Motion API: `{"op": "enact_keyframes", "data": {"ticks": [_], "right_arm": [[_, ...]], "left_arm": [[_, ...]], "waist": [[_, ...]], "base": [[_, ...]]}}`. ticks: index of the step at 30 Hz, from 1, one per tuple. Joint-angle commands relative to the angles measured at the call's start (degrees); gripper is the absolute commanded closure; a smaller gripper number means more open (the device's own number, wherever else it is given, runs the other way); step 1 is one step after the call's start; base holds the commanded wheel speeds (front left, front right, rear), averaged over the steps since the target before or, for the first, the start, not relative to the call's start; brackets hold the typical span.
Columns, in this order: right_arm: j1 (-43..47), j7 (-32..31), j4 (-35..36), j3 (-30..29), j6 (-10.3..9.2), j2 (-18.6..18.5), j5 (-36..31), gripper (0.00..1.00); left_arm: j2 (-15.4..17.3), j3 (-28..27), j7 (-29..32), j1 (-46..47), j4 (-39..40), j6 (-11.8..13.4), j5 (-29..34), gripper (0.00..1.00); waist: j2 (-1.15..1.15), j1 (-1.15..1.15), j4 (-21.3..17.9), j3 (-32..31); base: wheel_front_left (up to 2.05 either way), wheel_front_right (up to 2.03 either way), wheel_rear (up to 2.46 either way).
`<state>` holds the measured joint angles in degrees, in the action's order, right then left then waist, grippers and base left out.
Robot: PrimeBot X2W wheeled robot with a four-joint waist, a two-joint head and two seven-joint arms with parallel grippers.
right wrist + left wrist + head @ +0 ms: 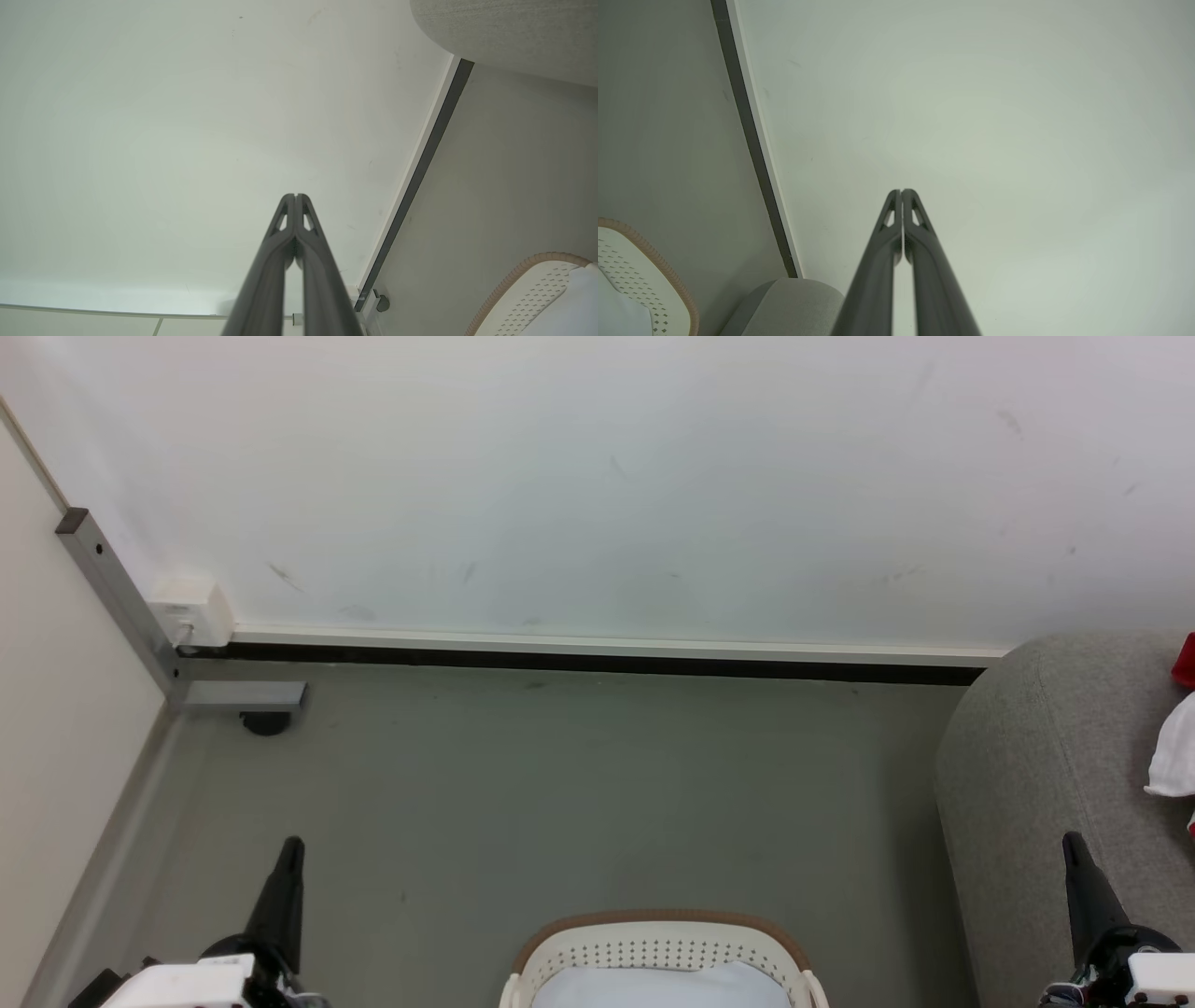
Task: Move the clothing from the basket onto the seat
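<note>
Two grippers are showing in the head view, one at each lower corner, the left one hanging above the grey floor [579, 803], the right one above the grey seat. The left gripper [293, 843] is keeping its two dark fingers [920, 261] pressed together along their length, with nothing between them. The right gripper [1072, 838] is doing the same, its two fingers [271, 270] meeting at the tips and holding nothing.

One basket [658, 922] is sitting on the floor at the bottom centre, between the two grippers, and its brown rim band and perforated white wall are facing the camera. One pale bluish-white cloth [653, 989] is lying inside it.

One seat [1036, 775] is standing at the right, well apart from the basket, its rounded grey corner reaching toward the wall [597, 476]. The clothing [1174, 751] is lying on top of the seat at the picture's right edge, where red and white folds are showing; the edge is cutting off the rest. One metal frame [121, 607] is leaning along the left corner.
</note>
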<state>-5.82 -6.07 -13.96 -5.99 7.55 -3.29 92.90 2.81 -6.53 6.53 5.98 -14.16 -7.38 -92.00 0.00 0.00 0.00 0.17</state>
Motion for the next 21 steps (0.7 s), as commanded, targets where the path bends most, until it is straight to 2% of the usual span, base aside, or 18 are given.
{"op": "enact_keyframes", "data": {"ticks": [1,21], "right_arm": [[-0.7,-0.3,-0.1,-0.2,-0.12,0.1,-0.2,1.0],[-0.7,-0.4,-0.1,-0.3,-0.12,0.2,-0.3,1.0]], "left_arm": [[0.1,-0.1,0.2,0.5,0.2,-0.2,-0.7,1.0],[0.1,-0.1,0.2,0.5,0.2,-0.2,-0.8,1.0]], "waist": [[0.0,0.0,0.0,0.0],[0.0,0.0,0.0,0.0]], "base": [[0.0,0.0,0.0],[0.0,0.0,0.0]]}}
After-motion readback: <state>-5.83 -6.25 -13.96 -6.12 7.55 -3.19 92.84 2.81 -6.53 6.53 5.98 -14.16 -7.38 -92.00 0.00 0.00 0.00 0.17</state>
